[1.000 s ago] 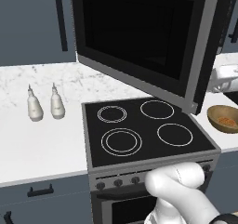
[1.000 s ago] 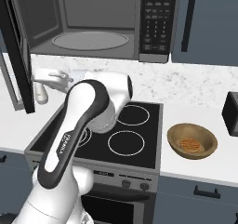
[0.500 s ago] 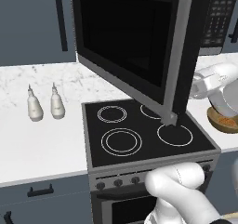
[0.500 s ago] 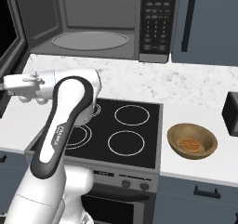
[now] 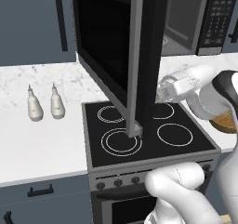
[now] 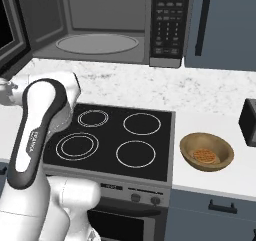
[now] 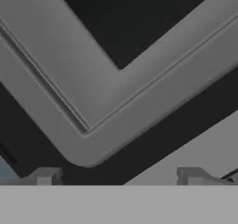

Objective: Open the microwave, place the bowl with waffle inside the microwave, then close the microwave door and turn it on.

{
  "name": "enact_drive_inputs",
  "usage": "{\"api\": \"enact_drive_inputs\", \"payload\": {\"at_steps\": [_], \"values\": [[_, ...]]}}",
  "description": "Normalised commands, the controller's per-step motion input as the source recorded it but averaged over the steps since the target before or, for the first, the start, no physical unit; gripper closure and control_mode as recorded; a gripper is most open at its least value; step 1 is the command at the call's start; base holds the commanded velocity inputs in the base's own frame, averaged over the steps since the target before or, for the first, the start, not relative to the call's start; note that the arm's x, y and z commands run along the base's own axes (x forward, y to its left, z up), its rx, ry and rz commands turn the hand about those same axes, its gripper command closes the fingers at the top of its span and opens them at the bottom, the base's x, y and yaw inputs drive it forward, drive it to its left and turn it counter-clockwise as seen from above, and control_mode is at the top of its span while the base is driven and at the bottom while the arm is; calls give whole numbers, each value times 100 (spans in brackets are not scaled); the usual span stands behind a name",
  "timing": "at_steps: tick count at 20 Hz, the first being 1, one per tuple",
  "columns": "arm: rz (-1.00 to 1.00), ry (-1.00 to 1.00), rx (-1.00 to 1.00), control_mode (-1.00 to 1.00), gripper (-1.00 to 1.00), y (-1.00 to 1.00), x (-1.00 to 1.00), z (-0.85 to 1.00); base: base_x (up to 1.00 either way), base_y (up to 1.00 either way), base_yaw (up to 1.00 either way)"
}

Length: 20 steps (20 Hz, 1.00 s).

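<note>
The microwave [image 6: 167, 22] hangs above the stove, and its grey cavity with the round turntable [image 6: 97, 42] lies exposed. The microwave door [image 5: 135, 56] stands swung far out to the left, edge-on in the left base view. My gripper [image 7: 118, 176] is open and empty, right up against the grey frame corner of the door [image 7: 88, 139]. The hand [image 5: 173, 88] sits just behind the door's inner side. On the counter right of the stove, the brown bowl with waffle [image 6: 206, 151] stands untouched, far from the gripper.
The black four-ring stove [image 6: 120, 135] lies below the microwave. Two white bottles [image 5: 35, 108] [image 5: 56, 104] stand on the left counter. A dark box [image 6: 248, 122] sits at the right edge, and blue-grey cabinets [image 6: 220, 25] flank the microwave.
The microwave door has swung further open to the left, baring the cavity. My arm has swept left with it. The gripper stays open, and the bowl has not moved.
</note>
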Motion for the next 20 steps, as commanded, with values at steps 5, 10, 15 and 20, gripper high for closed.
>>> {"api": "enact_drive_inputs", "payload": {"at_steps": [5, 10, 15, 20], "values": [[-52, 19, -21, -100, -100, -100, 34, -37, 0, 0, 0], [-46, 7, -46, -100, -100, -87, 57, -33, 0, 0, 0], [-40, 5, -48, -100, -100, -86, 72, -43, 0, 0, 0], [-32, 0, -43, -100, -100, -93, 96, -74, 0, 0, 0]]}}
